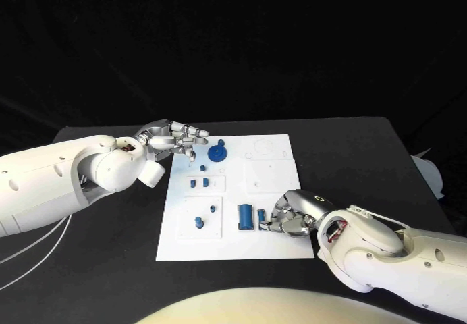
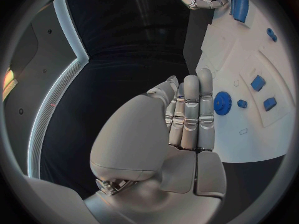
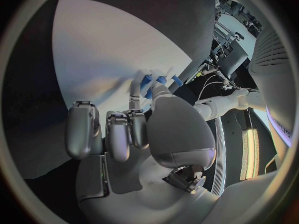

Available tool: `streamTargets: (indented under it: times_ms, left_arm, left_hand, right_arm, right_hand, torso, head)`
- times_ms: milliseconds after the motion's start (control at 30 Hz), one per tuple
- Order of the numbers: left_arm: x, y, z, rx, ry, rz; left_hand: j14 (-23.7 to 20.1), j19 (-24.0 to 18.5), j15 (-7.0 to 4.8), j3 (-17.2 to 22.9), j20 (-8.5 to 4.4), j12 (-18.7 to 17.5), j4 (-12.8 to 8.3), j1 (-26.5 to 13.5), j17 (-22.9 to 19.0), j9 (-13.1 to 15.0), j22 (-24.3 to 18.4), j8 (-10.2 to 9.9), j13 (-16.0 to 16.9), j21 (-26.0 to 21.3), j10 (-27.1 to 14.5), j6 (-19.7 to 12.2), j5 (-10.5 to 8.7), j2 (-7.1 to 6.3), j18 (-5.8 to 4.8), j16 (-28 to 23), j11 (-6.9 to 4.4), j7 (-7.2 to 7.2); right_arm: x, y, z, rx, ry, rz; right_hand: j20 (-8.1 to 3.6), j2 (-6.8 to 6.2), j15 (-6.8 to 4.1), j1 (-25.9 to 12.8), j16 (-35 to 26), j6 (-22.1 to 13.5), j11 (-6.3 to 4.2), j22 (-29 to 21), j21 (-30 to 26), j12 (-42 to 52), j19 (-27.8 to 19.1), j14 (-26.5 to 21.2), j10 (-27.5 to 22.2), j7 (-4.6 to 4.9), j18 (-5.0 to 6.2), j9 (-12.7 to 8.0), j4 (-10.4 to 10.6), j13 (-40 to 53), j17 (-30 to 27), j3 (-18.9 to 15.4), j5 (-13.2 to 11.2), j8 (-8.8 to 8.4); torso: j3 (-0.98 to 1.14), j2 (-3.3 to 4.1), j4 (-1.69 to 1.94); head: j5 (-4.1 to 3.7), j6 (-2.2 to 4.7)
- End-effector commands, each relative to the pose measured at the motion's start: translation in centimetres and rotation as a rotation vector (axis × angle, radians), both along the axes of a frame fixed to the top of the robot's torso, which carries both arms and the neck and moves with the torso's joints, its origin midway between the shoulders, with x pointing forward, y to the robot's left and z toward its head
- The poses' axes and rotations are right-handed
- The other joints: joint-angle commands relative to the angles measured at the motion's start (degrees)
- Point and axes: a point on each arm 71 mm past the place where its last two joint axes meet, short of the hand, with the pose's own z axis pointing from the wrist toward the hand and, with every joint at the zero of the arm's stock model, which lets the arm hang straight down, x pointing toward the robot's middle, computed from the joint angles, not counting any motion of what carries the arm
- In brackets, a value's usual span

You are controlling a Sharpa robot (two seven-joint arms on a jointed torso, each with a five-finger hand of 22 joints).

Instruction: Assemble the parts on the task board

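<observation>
Fingers [image 1: 187, 140] of the left hand [image 1: 173, 138] stretch out together over the task board's [image 1: 282, 239] far left corner, grasping nothing, their tips just beside the blue gear [image 1: 219, 152]. Right hand [image 1: 292, 214] sits at the board's near right edge, fingers curled beside the blue rectangular block [image 1: 245, 215]; whether it grips a part I cannot tell. Smaller blue parts [image 1: 200, 181] lie along the board's left side on the worktop [image 1: 350, 155].

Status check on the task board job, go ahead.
Left hand open, fingers beside the blue gear, not gripping. Right hand fingers at the small blue peg by the blue block; grip unclear. Both hands over the task board.
</observation>
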Motion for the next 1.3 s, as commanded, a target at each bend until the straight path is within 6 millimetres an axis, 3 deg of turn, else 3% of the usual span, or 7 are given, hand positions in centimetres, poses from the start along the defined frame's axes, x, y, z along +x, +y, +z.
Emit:
streamTargets:
  times_ms: [33, 267, 633, 1133, 1300]
  left_arm:
    - [-0.07, -0.21, 0.09, -0.007, -0.003, -0.017]
    - [-0.06, -0.24, 0.08, -0.007, -0.003, -0.018]
    - [-0.05, -0.24, 0.07, -0.007, -0.002, -0.018]
    - [-0.01, -0.22, 0.03, -0.006, 0.0, -0.02]
    - [-0.01, -0.21, 0.02, -0.006, 0.002, -0.021]
  left_hand:
    - [-0.29, 0.09, 0.01, 0.17, -0.07, 0.12, -0.01, 0.37, -0.05, -0.08, 0.06, 0.18, -0.08, 0.22, -0.45, -0.37, 0.03, -0.03, 0.74, 0.25, -0.08, 0.0]
    - [-0.3, 0.07, 0.02, 0.29, -0.07, 0.14, -0.05, 0.34, -0.07, -0.09, 0.1, 0.19, -0.1, 0.26, -0.47, -0.37, 0.03, -0.03, 0.73, 0.26, -0.07, 0.01]
    - [-0.3, 0.07, 0.02, 0.29, -0.07, 0.14, -0.05, 0.34, -0.07, -0.09, 0.1, 0.19, -0.1, 0.26, -0.47, -0.37, 0.03, -0.03, 0.73, 0.26, -0.07, 0.01]
    - [-0.3, 0.07, 0.02, 0.29, -0.07, 0.14, -0.05, 0.34, -0.07, -0.09, 0.1, 0.19, -0.1, 0.26, -0.47, -0.37, 0.03, -0.03, 0.73, 0.26, -0.07, 0.01]
    - [-0.3, 0.07, 0.02, 0.29, -0.07, 0.14, -0.05, 0.34, -0.07, -0.09, 0.1, 0.19, -0.1, 0.26, -0.47, -0.37, 0.03, -0.03, 0.73, 0.26, -0.07, 0.01]
  right_arm:
    - [-0.47, 0.17, -0.12, -0.025, 0.03, 0.062]
    - [-0.44, -0.11, -0.18, -0.037, 0.03, 0.064]
    - [-0.19, 0.17, -0.3, -0.033, 0.024, 0.06]
    - [-0.15, 0.19, -0.25, -0.024, 0.02, 0.056]
    - [0.04, 0.09, -0.23, -0.017, 0.011, 0.041]
  right_hand:
    - [-0.4, -0.09, -0.29, 1.72, -0.05, -0.49, -0.39, 11.08, -0.27, -0.37, 1.24, 5.41, 2.53, -0.09, -0.47, 0.06, -0.2, 9.54, 12.52, -0.28, -1.92, 0.29]
    - [-0.39, 0.43, -0.27, 2.93, 0.02, -0.44, -0.37, 11.13, -0.08, -0.26, 1.3, 5.44, 2.61, -0.07, -0.51, 0.04, 0.24, 9.66, 12.65, -0.74, -3.12, 0.36]
    - [-0.35, 1.89, -0.23, 1.85, 0.06, -0.39, -0.32, 11.16, 0.02, -0.12, 1.35, 5.46, 2.7, 0.0, -0.52, -0.03, 1.05, 9.8, 12.73, -1.65, -2.08, 0.39]
    - [-0.35, 2.31, -0.22, 0.94, 0.13, -0.3, -0.33, 11.2, 0.22, 0.11, 1.42, 5.49, 2.83, -0.01, -0.56, -0.04, 1.08, 9.99, 12.87, -2.5, -1.85, 0.45]
    - [-0.35, 3.38, -0.24, 0.27, 0.13, -0.32, -0.36, 11.2, 0.19, 0.08, 1.42, 5.49, 2.83, -0.05, -0.55, -0.09, 1.08, 9.99, 12.85, -2.9, -0.94, 0.46]
  torso:
    - [-0.01, 0.0, -0.06]
    - [0.02, 0.01, 0.03]
    - [0.02, 0.06, 0.06]
    - [0.02, 0.02, 0.03]
    - [0.02, 0.04, 0.04]
  head:
    - [0.06, 0.12]
    - [-0.06, 0.17]
    - [-0.08, 0.1]
    - [-0.14, 0.11]
    - [-0.17, 0.12]
